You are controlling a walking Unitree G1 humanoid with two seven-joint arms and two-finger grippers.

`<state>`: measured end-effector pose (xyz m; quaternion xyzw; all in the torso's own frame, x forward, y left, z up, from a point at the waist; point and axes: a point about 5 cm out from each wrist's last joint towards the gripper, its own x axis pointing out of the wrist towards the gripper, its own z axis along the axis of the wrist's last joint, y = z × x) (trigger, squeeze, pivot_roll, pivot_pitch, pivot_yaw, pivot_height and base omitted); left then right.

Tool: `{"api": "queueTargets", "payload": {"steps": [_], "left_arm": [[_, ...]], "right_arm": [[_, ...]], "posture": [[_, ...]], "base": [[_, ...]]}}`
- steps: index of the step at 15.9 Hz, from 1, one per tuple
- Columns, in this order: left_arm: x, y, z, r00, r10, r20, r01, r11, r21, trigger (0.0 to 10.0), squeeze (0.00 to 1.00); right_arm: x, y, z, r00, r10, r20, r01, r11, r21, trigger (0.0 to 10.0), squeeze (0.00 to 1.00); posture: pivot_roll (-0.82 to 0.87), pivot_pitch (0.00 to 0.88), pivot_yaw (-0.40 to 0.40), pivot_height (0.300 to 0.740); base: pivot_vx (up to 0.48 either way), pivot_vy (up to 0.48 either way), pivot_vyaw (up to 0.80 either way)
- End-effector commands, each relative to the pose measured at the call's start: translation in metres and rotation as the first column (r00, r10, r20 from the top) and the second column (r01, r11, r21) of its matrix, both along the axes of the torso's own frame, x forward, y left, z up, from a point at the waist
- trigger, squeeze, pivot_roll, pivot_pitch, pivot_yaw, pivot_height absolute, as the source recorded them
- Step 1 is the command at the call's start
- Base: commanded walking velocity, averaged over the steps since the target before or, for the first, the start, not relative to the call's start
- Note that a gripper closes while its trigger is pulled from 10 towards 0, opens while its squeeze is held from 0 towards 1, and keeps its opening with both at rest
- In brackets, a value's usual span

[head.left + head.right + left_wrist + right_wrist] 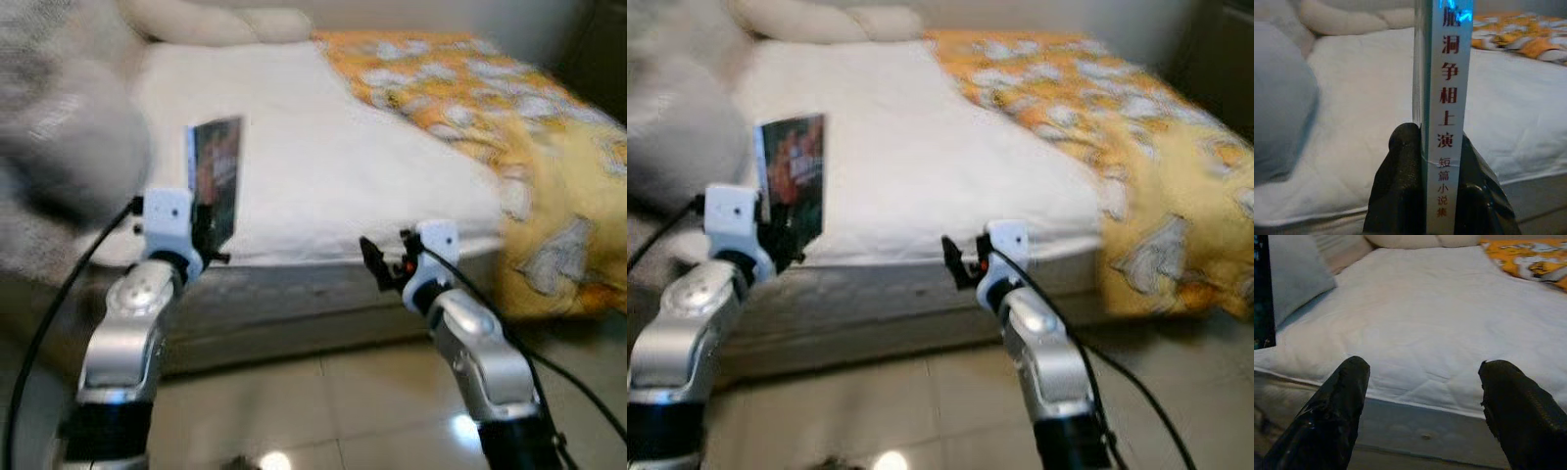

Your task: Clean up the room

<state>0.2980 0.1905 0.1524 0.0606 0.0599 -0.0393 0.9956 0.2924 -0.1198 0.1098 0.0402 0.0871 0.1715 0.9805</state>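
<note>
Bedroom with a white bed [323, 166], the robot standing at its side holding a book.
Left gripper [208, 235] has its jaws closed on the lower end of an upright book [217, 176], held above the near edge of the mattress; the left wrist view shows its pale spine [1449, 98] with red characters between the black fingers [1400, 186]. Right gripper [377, 262] hangs near the mattress edge, jaws spread wide with nothing between them. An orange patterned quilt [509, 117] covers the bed's right side; pillows [216, 22] lie at the head.
</note>
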Motion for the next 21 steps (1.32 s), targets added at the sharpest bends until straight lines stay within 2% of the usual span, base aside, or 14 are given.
{"api": "queueTargets", "payload": {"steps": [1,6,8,10,16,21], "left_arm": [[0.002,0.004,0.009,0.999,0.005,0.042,-0.005,1.000,0.008,10.0,0.00],[0.008,0.007,0.011,0.999,0.000,0.043,-0.001,1.000,0.024,10.0,0.00],[0.008,0.009,0.011,0.999,0.003,0.042,-0.004,1.000,0.024,10.0,0.00],[0.010,0.007,0.012,0.999,-0.006,0.041,0.005,1.000,0.023,10.0,0.00],[0.010,0.000,0.007,0.998,-0.053,0.026,0.053,0.999,0.013,10.0,0.00],[0.010,0.000,0.005,0.998,-0.059,0.018,0.059,0.998,0.017,10.0,0.00]], "right_arm": [[0.002,0.004,0.000,1.000,0.017,0.000,-0.017,1.000,-0.012,10.0,0.00],[0.006,0.010,0.000,0.997,0.074,0.017,-0.072,0.995,-0.067,10.0,0.00],[0.006,0.012,0.000,0.996,0.084,0.019,-0.083,0.994,-0.068,10.0,0.00],[0.009,0.011,0.001,0.997,0.078,0.022,-0.076,0.994,-0.076,10.0,0.00],[0.013,0.005,0.002,0.999,0.036,0.028,-0.034,0.998,-0.058,10.0,0.00],[0.014,0.007,0.003,0.999,0.028,0.039,-0.026,0.998,-0.060,10.0,0.00]], "posture": [[-0.07,0.000,-0.017,0.740],[-0.06,0.000,-0.013,0.740],[-0.07,0.000,-0.009,0.740],[-0.06,0.000,-0.014,0.740],[-0.08,0.000,-0.009,0.740],[-0.08,0.000,-0.001,0.740]], "base": [[0.337,0.000,0.80],[0.342,0.000,0.00],[0.356,0.000,0.60],[0.354,0.000,0.69],[0.354,0.000,0.00],[0.355,0.000,0.00]]}}
